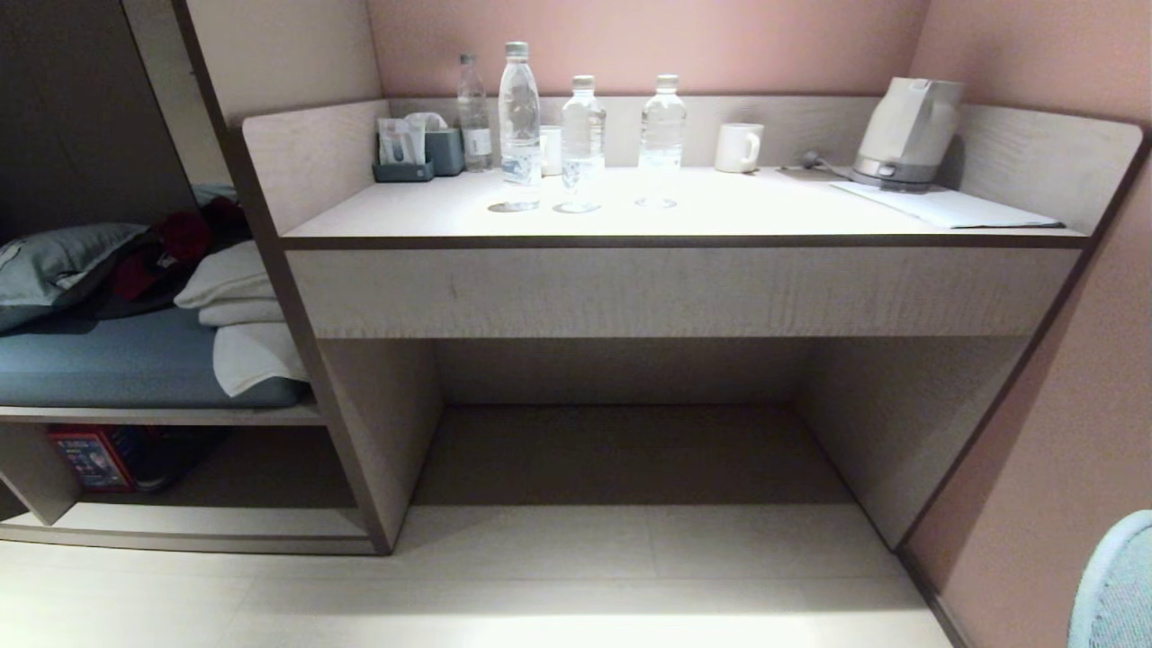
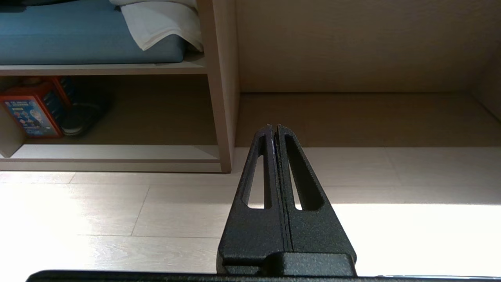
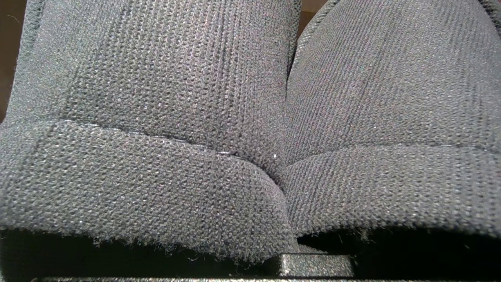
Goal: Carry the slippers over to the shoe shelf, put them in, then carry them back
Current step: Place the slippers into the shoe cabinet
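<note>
The dark knitted slippers [image 3: 164, 117] fill the right wrist view, their two uppers pressed side by side along the gripper's midline. Only the base block of my right gripper [image 3: 317, 265] shows under them; the fabric hides its fingers, which are shut on the slippers. My left gripper [image 2: 274, 127] is shut and empty, hanging level above the pale floor. It points at the upright between the desk recess and the shoe shelf [image 2: 117, 153]. The shoe shelf [image 1: 189, 522] is the low cubby at the lower left of the head view. Neither arm shows in the head view.
A red box [image 1: 90, 457] and a flat dark shoe [image 2: 80, 117] sit at the shelf's left end. Above it is a blue-cushioned bench [image 1: 117, 360] with folded towels. The desk [image 1: 684, 241] carries bottles, a mug and a kettle [image 1: 904, 135]. A light blue seat edge [image 1: 1116, 585] shows at the lower right.
</note>
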